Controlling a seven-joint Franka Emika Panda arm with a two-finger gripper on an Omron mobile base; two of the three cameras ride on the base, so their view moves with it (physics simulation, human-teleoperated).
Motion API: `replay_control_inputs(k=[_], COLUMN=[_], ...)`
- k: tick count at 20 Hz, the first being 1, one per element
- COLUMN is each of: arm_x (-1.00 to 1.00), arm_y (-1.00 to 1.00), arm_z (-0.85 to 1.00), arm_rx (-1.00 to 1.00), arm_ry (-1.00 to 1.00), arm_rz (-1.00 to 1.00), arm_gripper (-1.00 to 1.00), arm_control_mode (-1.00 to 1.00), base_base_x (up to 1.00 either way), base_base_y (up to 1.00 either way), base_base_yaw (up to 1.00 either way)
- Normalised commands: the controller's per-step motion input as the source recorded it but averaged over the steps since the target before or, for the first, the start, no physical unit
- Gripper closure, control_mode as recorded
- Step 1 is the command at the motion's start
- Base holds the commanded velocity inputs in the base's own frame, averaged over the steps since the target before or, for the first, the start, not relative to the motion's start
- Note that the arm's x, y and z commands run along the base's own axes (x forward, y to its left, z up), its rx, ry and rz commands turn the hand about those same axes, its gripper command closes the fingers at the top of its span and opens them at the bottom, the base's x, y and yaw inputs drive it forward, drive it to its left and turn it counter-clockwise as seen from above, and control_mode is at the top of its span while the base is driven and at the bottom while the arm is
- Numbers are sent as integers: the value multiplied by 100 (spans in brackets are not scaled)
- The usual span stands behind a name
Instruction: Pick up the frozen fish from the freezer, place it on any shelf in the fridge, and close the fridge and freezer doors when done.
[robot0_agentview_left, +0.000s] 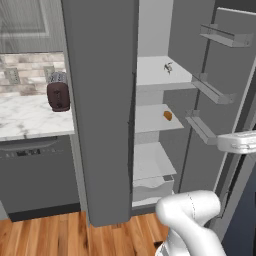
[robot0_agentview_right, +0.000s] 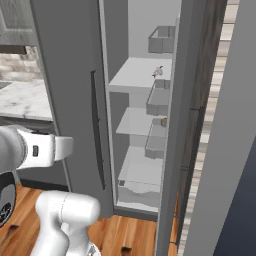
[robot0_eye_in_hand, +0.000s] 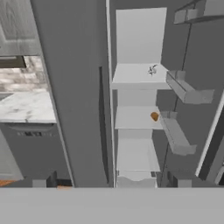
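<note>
The fridge (robot0_agentview_left: 152, 25) stands open, its door (robot0_agentview_left: 220, 75) swung out to the right with several bins on the inside. The frozen fish (robot0_agentview_left: 168, 67) (robot0_agentview_right: 158, 71) (robot0_eye_in_hand: 152, 70), tiny and grey-silver, lies on the top white shelf (robot0_agentview_left: 150, 77) (robot0_eye_in_hand: 131, 75) near its right edge. The freezer's dark grey door (robot0_agentview_left: 100, 100) (robot0_agentview_right: 65, 75) on the left looks shut. My gripper (robot0_eye_in_hand: 112, 181) is open and empty, well back from the fridge and facing into it. Its dark fingertips (robot0_eye_in_hand: 51, 179) stand far apart.
An orange lump (robot0_agentview_left: 168, 115) (robot0_eye_in_hand: 154, 116) sits on the second shelf, and a white drawer (robot0_agentview_left: 152, 187) is at the bottom. Left of the freezer is a marble counter (robot0_agentview_left: 30, 117) with a dark red toaster (robot0_agentview_left: 58, 92), above a dishwasher (robot0_agentview_left: 35, 170). The floor is wood.
</note>
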Motion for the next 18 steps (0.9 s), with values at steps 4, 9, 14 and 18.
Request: replay_control_inputs(k=[4,9,14,18], arm_x=[-78,-44,4,34], arm_y=[-96,-100,-100,-100], arm_z=[0,0,0,-10], arm_rx=[2,6,5,9], arm_ry=[6,11,3,0], arm_rz=[-3,-4,0,0], arm_gripper=[-100,-100,-100,-100], arm_control_mode=[-100,-100,-100,-100], base_base_x=[0,0,0,0], base_base_y=[0,0,0,0], base_base_yaw=[0,0,0,0])
